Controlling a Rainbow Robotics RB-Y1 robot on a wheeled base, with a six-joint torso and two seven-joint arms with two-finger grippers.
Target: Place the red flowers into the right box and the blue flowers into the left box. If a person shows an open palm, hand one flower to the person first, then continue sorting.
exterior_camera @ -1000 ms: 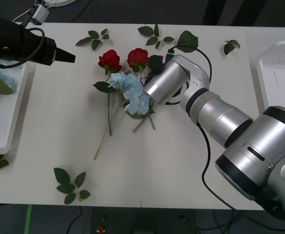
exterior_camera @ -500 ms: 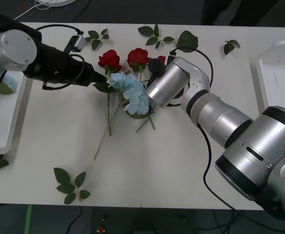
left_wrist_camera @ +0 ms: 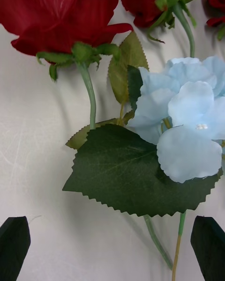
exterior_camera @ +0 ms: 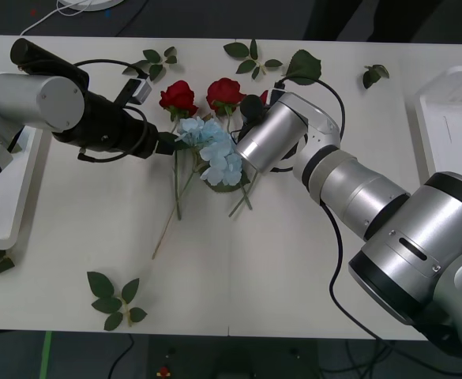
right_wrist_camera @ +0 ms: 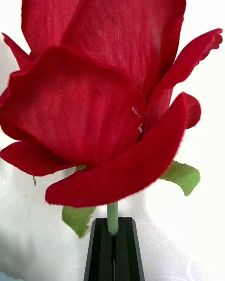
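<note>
Red rose (right_wrist_camera: pixel 103 98) stem pinched by right pincer (right_wrist_camera: pixel 114 243); left pincer (left_wrist_camera: pixel 112 243) spread before blue flower (left_wrist_camera: pixel 185 126).

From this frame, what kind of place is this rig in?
Likely a lab test bench: a plain white table, artificial red flowers and blue flowers staged on it, a white tray, cables at the far edge.

Left gripper (left_wrist_camera: pixel 112 248) fingers spread with two flower stems between, big green leaf (left_wrist_camera: pixel 140 173) and blue flowers (left_wrist_camera: pixel 187 126) just ahead, red flowers (left_wrist_camera: pixel 61 14) beyond.

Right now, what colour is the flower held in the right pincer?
Deep red, on a green stem; the rose shows best in the right wrist view, clamped by the right pincer.
</note>
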